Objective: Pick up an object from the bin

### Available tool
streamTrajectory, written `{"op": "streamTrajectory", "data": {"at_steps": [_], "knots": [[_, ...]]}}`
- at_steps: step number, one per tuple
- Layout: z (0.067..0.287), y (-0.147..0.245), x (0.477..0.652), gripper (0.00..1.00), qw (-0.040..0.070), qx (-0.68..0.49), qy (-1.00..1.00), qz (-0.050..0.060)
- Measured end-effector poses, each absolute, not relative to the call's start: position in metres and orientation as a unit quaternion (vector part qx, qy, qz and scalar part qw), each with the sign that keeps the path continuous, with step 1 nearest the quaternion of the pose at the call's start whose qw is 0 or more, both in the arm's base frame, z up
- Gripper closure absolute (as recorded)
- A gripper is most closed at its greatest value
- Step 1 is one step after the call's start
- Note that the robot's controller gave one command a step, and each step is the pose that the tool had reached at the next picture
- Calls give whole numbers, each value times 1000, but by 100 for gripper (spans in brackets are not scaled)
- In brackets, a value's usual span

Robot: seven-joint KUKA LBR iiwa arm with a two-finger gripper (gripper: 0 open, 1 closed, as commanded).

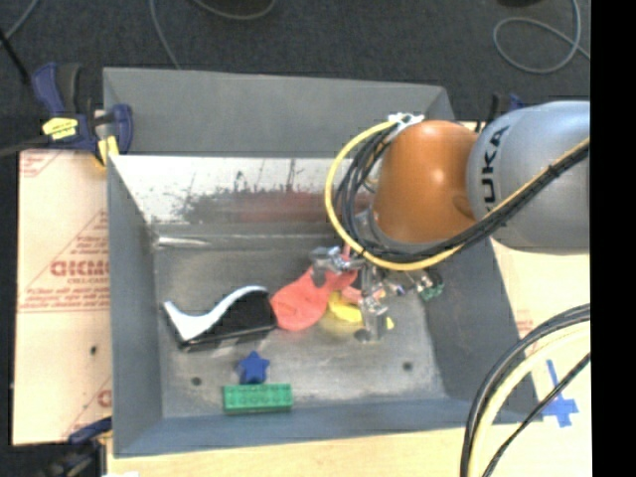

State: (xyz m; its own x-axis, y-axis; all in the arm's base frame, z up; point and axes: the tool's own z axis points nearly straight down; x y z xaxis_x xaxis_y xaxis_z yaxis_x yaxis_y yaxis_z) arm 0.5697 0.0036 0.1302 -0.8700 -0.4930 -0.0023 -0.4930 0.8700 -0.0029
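My gripper (pixel 370 318) hangs low in the right half of the bin, below the orange wrist cover. One metal finger (pixel 373 318) stands on or just over a small yellow piece (pixel 344 313) on the floor. Directly to its left lies a soft salmon-red lump (pixel 300 303), touching the yellow piece. A black and white shoe-shaped thing (pixel 221 320) rests further left.
A blue star-shaped piece (pixel 254 368) and a green toy brick (pixel 257 397) lie near the bin's front wall, left of the gripper. The arm and its cables cover the bin's right rear corner.
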Motion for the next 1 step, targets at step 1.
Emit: {"op": "streamTrajectory", "data": {"at_steps": [1], "knots": [[106,13,584,0,3,-319,948,1]]}}
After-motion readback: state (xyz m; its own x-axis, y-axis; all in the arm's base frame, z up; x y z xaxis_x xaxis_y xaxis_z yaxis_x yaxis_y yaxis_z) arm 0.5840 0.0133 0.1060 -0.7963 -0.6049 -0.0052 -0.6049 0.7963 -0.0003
